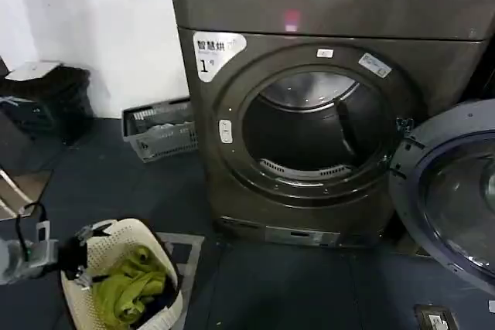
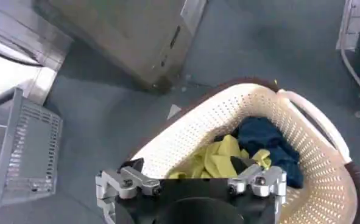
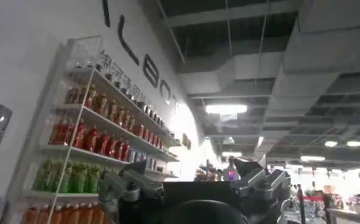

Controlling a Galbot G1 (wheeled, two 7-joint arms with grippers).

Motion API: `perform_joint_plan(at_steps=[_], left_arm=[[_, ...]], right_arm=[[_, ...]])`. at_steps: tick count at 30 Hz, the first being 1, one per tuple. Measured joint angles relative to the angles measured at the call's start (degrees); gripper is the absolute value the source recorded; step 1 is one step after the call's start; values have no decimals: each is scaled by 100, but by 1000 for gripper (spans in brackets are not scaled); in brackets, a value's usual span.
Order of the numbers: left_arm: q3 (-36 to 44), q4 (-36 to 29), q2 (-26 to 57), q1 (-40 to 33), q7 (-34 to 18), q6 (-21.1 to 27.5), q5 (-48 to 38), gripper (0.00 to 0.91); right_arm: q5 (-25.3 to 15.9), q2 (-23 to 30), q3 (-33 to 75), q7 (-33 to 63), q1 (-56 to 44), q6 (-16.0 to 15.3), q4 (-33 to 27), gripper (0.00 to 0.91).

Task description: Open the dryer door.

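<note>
From where I sit the dryer door (image 1: 452, 195) already hangs swung wide to the right of the dryer (image 1: 325, 106), its drum opening (image 1: 313, 133) bare; I judge the opening done; what remains is to pull back cleanly. My left end effector (image 2: 195, 182) hovers with fingers apart over the white laundry basket (image 1: 147, 249) holding yellow-green clothes (image 1: 131, 284), low at the left; my right end effector (image 3: 195, 182) points up toward drink shelves (image 3: 88, 146), fingers apart, gripping nothing; I would keep both arms well away from the door's swing so nothing nudges it shut.
</note>
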Motion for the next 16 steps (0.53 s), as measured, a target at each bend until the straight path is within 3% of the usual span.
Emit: perform_joint_plan(at_steps=[16], left_arm=[[24,89,1,59,140,-46,159,907]], right_arm=[[11,-4,273,12,-211,6,17,907]])
